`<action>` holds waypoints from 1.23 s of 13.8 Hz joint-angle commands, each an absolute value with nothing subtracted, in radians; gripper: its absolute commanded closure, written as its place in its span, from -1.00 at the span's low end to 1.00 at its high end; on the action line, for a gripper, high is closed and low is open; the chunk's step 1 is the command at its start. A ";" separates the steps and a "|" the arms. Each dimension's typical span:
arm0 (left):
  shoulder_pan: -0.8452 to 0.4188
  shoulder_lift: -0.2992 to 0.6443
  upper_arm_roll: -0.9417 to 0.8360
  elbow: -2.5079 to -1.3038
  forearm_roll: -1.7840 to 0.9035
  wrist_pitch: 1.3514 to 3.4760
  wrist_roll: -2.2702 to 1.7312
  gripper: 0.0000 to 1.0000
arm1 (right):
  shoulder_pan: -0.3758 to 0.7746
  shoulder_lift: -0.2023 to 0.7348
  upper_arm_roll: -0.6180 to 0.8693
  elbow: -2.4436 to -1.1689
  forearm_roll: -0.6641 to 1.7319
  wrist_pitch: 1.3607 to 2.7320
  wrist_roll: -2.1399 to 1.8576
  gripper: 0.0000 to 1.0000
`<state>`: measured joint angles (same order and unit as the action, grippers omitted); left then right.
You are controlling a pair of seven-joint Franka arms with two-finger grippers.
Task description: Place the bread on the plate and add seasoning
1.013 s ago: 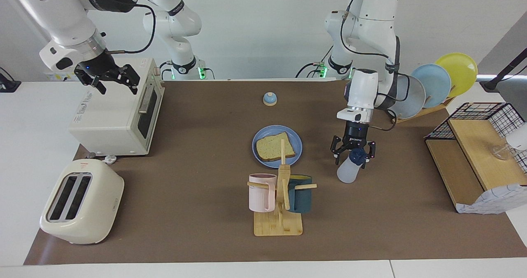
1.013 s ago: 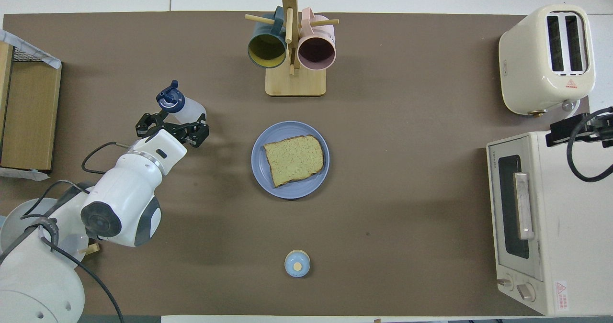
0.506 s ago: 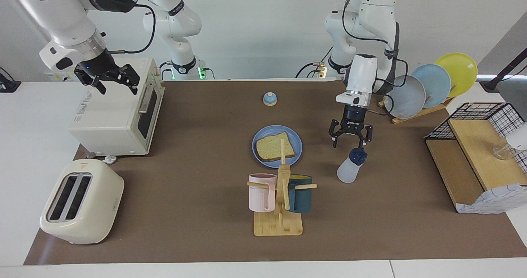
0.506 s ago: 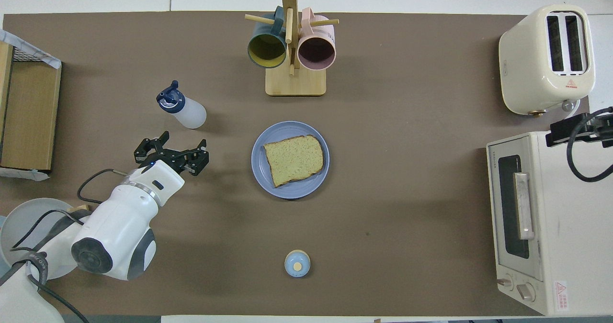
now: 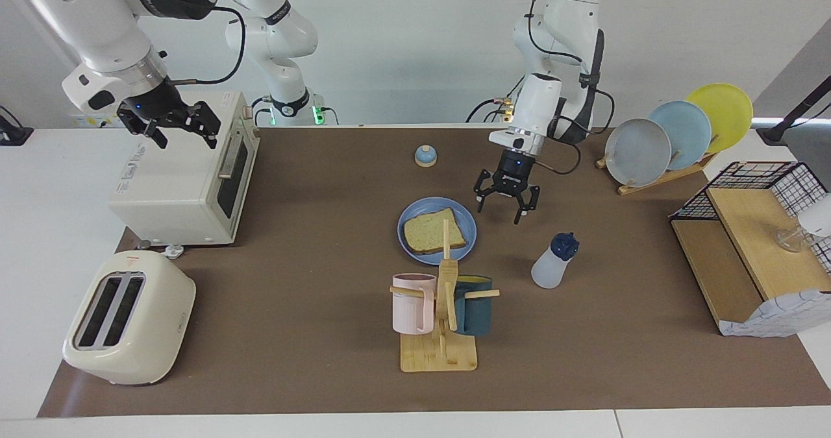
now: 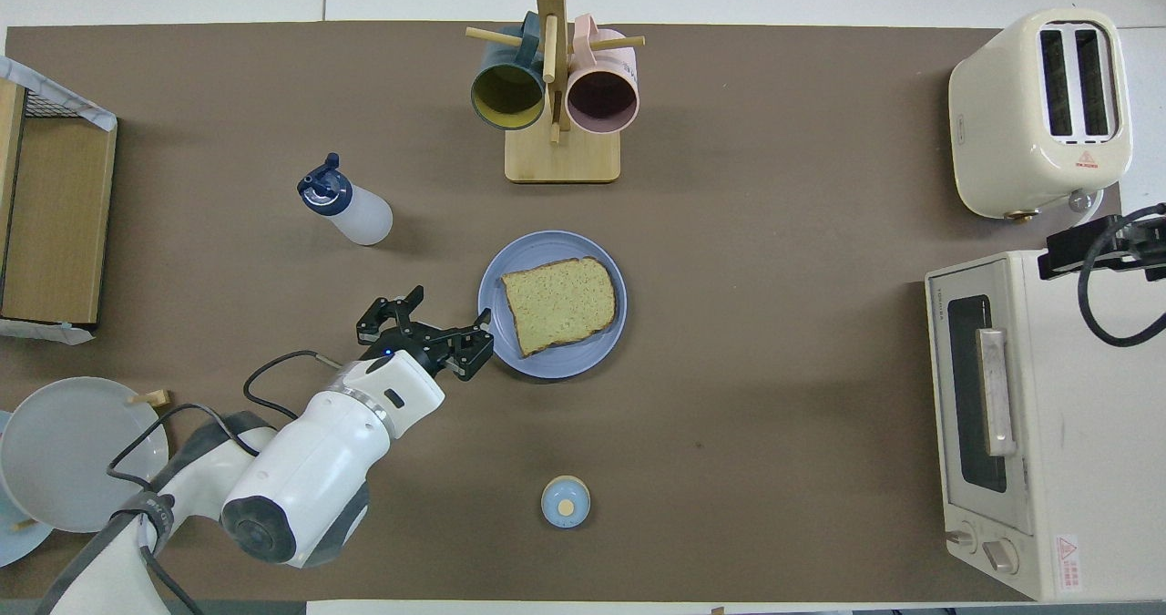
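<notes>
Two open, empty grippers are in play. Taking the table from the left arm's end across to the right arm's: the bottle (image 5: 554,262) of seasoning stands upright on the brown mat, farther from the robots than the left gripper (image 5: 507,202) and well apart from it. That gripper hangs above bare mat with its fingers spread wide and nothing between them, just beside the plate's (image 5: 408,216) rim on the side toward the left arm's end; from above its tips (image 6: 426,335) seem to sit right at that rim. The bread (image 5: 433,233) lies flat on the plate, so the first half of the job looks done. The right gripper (image 5: 174,124) waits over the toaster oven (image 5: 175,185), also spread open and empty.

Judging by this, either the seasoning step is in hand with the bottle not yet grasped, or the bottle has been set down after use; the pictures do not show any seasoning on the bread. If seasoning remains, the next move calls for the left gripper to go out to the bottle, close on its body below the cap, carry it over the slice and tip it.
</notes>
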<state>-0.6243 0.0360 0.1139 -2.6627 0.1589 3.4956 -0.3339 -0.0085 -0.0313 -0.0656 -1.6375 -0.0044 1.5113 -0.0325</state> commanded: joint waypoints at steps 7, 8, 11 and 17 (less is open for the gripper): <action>-0.644 -0.003 0.120 -2.490 0.167 3.210 -0.410 -1.00 | -0.015 -0.044 -0.060 -1.655 -0.011 1.525 -0.037 -1.00; -0.641 -0.015 0.120 -2.455 0.167 3.129 -0.407 -1.00 | -0.015 -0.044 -0.060 -1.657 -0.009 1.525 -0.037 -1.00; -0.635 -0.014 0.120 -2.272 0.164 2.798 -0.397 -1.00 | -0.015 -0.044 -0.060 -1.657 -0.011 1.525 -0.037 -1.00; -0.578 -0.006 0.120 -2.028 0.141 2.424 -0.382 -1.00 | -0.015 -0.044 -0.060 -1.657 -0.011 1.525 -0.037 -1.00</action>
<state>-0.6040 -0.0143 0.1241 -2.1193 0.1538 2.5527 -0.3912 -0.0085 -0.0313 -0.0656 -1.6375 -0.0044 1.5113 -0.0325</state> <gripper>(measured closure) 0.000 0.000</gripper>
